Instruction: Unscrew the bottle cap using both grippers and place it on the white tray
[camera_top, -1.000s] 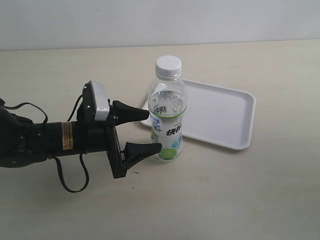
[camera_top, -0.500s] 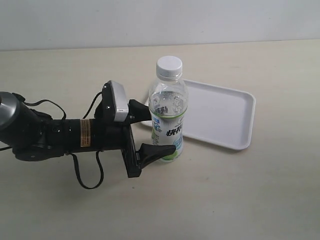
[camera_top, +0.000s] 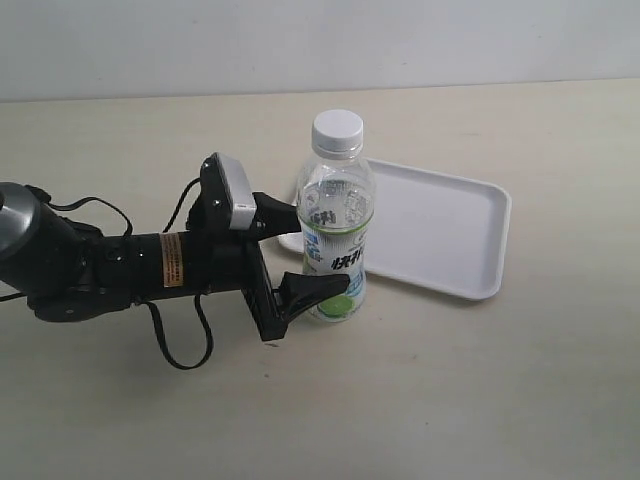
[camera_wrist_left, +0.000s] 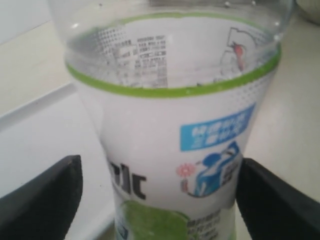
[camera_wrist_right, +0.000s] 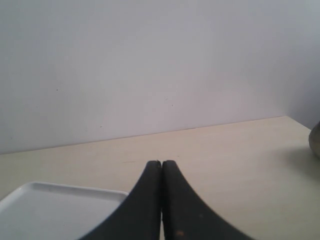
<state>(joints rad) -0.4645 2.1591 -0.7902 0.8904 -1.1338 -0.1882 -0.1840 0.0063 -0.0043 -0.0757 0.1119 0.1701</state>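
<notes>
The clear bottle (camera_top: 335, 225) with its white-and-green label stands upright on the table, and the white bottle cap (camera_top: 337, 131) is on its neck. My left gripper (camera_top: 318, 257) reaches in from the left and is open, one finger on each side of the bottle's lower label. In the left wrist view the bottle (camera_wrist_left: 170, 125) fills the frame between the two black fingers (camera_wrist_left: 45, 200); a gap shows beside one finger. My right gripper (camera_wrist_right: 161, 163) is shut on nothing and is out of the exterior view. The white tray (camera_top: 440, 225) lies just behind and right of the bottle.
The beige table (camera_top: 450, 380) spreads around the bottle and tray, with a pale wall behind. The left arm's grey body and black cables (camera_top: 170, 345) lie at the left. In the right wrist view a tray corner (camera_wrist_right: 50, 210) shows, and a dark round shape (camera_wrist_right: 316, 141) at the edge.
My left gripper has moved right toward the bottle, so its fingers now flank the lower label, and the jaws have stayed open. The bottle still stands in place.
</notes>
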